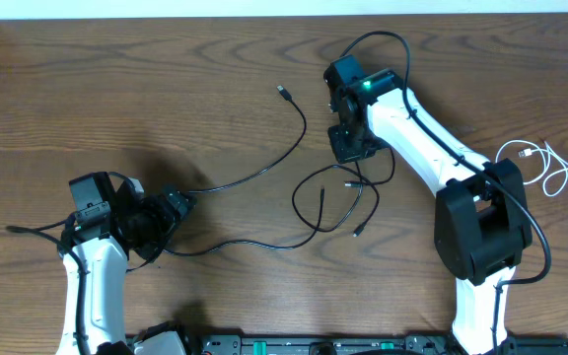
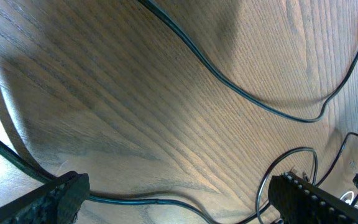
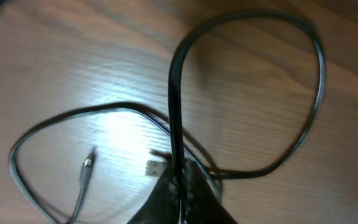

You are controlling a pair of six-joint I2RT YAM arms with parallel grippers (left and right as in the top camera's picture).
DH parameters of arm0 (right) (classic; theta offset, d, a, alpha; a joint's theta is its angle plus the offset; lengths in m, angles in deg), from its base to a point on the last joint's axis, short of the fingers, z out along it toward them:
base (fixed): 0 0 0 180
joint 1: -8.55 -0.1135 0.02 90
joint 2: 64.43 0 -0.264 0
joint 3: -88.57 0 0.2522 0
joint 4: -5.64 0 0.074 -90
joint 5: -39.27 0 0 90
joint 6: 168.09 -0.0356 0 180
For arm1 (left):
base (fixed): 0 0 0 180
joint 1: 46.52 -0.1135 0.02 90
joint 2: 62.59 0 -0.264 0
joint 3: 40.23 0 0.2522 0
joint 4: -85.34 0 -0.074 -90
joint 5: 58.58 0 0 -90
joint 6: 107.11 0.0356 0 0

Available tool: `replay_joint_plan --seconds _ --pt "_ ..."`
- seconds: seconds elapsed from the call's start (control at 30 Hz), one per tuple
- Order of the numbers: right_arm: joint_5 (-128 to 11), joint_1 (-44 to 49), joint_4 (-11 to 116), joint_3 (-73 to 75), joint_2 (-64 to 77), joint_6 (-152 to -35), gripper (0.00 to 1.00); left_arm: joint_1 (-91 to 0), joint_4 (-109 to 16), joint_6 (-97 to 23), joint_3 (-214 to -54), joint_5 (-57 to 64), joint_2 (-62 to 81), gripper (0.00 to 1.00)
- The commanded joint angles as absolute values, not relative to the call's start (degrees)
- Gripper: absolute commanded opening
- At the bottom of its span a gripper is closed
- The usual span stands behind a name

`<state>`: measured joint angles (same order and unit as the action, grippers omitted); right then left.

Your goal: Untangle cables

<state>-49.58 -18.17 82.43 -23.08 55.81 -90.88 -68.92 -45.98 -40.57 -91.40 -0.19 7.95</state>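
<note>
At the left, the left pincer (image 2: 179, 190) stands wide open low over the wooden surface (image 1: 166, 79), gripping nothing. A lower black cord (image 1: 235, 244) runs across just by its fingers. A long black cord (image 1: 264, 170) curves away from beside it to a plug near the far middle. The lower one leads right toward the loops (image 1: 328, 202), a small knot of thin black cords lying in the middle of the surface with two small plug ends among them. Above that knot the right pincer (image 3: 182, 186) is closed on a pinched cord (image 3: 174, 93), which rises from its jaws and bends round into a loop. Well apart at the far right lies the white cord (image 1: 550, 168), already clear of the rest. The step in hand looks like drawing one strand out of the knot. Done well, the right arm would lift and pull slowly along the strand's free direction. The left pincer could pin the lower black cord so the knot does not drag along. A fast pull risks tightening the crossings.
</note>
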Motion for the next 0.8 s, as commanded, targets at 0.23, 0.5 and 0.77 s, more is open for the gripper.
replay_joint_plan --seconds 0.23,0.5,0.77 --pt "-43.3 -18.4 85.1 -22.0 54.8 -95.2 0.48 -69.0 -45.8 -39.6 -92.5 -0.9 7.8 0.98" --pt "-43.4 -18.4 85.6 -16.9 54.8 -95.1 0.83 -69.0 -45.8 -39.6 -92.5 -0.9 7.8 0.98" --pt "-43.6 -18.5 82.0 -13.4 54.6 -92.1 0.73 -69.0 -45.8 -39.6 -92.5 -0.9 7.8 0.98"
